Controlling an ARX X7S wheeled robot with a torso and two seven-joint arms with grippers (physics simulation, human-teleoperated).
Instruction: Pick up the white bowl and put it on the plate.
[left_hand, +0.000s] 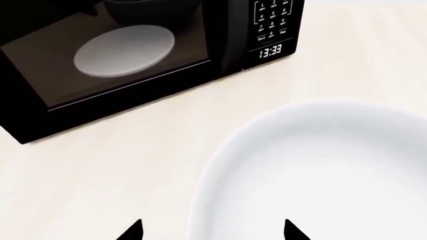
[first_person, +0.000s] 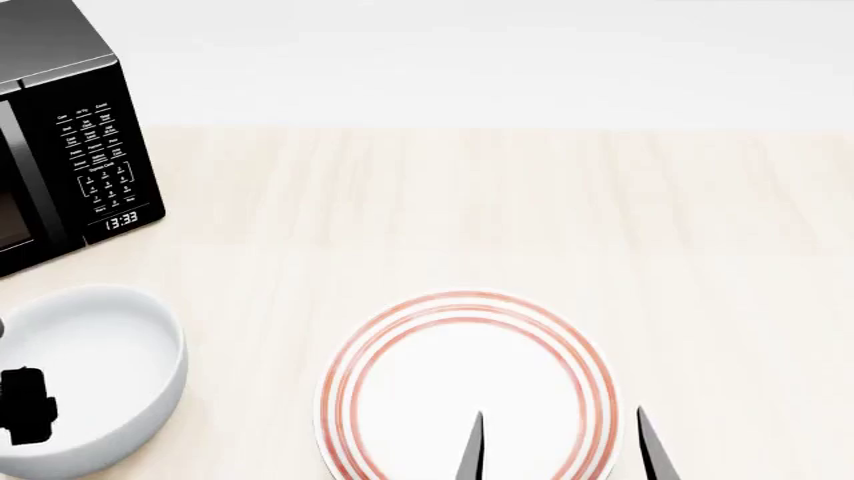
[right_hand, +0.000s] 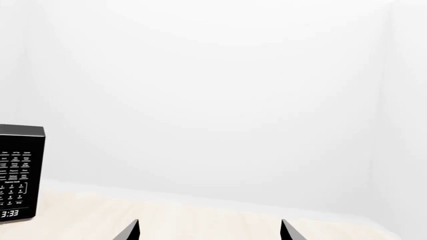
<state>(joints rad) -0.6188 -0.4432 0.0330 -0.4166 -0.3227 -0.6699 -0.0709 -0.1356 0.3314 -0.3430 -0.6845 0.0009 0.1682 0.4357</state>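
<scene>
The white bowl (first_person: 94, 375) sits on the pale wooden table at the lower left, in front of the microwave. In the left wrist view the bowl (left_hand: 320, 175) fills the lower right. My left gripper (left_hand: 213, 232) is open just above it, with the bowl's near rim between the two fingertips, one outside and one over the inside. A black part of that gripper (first_person: 24, 405) shows over the bowl. The red-ringed plate (first_person: 467, 385) lies empty at the bottom centre. My right gripper (first_person: 561, 445) is open and empty over the plate's right part; it also shows in the right wrist view (right_hand: 210, 231).
A black microwave (first_person: 67, 170) stands at the back left with its clock reading 13:33. In the left wrist view the microwave (left_hand: 133, 60) shows a pale unringed disc (left_hand: 125, 50) inside. Its panel (right_hand: 20, 172) shows in the right wrist view. A white wall runs behind the table.
</scene>
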